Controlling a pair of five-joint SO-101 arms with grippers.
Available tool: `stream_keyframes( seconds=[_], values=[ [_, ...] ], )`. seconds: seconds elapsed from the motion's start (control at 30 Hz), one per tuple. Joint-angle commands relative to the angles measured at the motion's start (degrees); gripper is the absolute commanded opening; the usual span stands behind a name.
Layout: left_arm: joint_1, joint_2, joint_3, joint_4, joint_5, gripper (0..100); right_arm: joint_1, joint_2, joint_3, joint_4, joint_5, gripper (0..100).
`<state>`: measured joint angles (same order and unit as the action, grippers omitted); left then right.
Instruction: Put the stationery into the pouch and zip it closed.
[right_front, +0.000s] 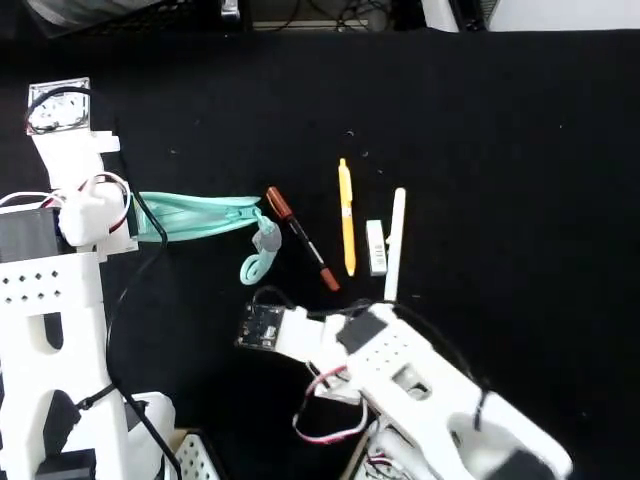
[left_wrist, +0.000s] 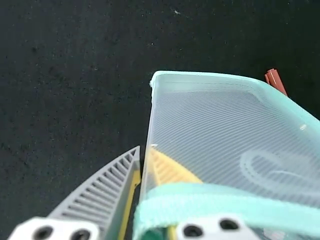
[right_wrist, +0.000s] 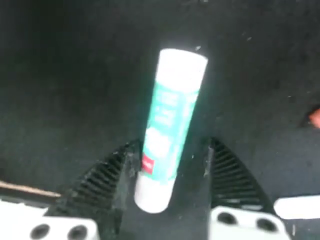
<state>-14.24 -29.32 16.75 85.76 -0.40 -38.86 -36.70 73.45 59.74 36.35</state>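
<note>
- Two grippers above black table (right_front: 500, 120).
- Left gripper (left_wrist: 144, 155): clamps onto translucent teal-edged plastic pouch (left_wrist: 225, 130), just beside brown marker (right_front: 302, 240).
- Right gripper (right_wrist: 171, 145): fingers spread apart, straddles white-and-green cylindrical tube (right_wrist: 172, 115).

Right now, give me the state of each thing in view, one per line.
pouch: clamped in the left gripper, zip hidden.
glue stick: between the open fingers of the right gripper, not clamped.
brown pen: loose on the table, outside the pouch.
yellow pen: loose on the table.
white stick: loose on the table.
</note>
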Motion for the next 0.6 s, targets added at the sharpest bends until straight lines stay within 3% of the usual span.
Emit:
stream_keyframes(
  seconds=[0.0,0.1,0.23,0.3,0.43,0.57],
  values=[
    [0.0,0.4,2.1,-0.7,0.3,3,-0.4,6.5,-1.9,-5.3,-3.1,22.6],
    [0.1,0.4,2.1,-0.7,0.3,3,0.4,9.5,-3.7,-5.3,-5.0,18.1],
    [0.0,0.4,2.1,-0.6,0.3,3,6.9,8.6,-5.6,-5.3,-5.0,0.7],
    [0.0,0.4,2.1,-0.6,0.3,3,13.4,7.3,-6.3,-5.2,-4.7,2.0],
    [0.0,0.4,2.1,-0.7,0.3,3,26.2,4.2,-6.2,-3.9,3.9,1.2],
    [0.4,0.4,2.1,-0.8,0.3,3,30.8,2.4,-6.4,0.3,7.9,2.1]
  ],
)
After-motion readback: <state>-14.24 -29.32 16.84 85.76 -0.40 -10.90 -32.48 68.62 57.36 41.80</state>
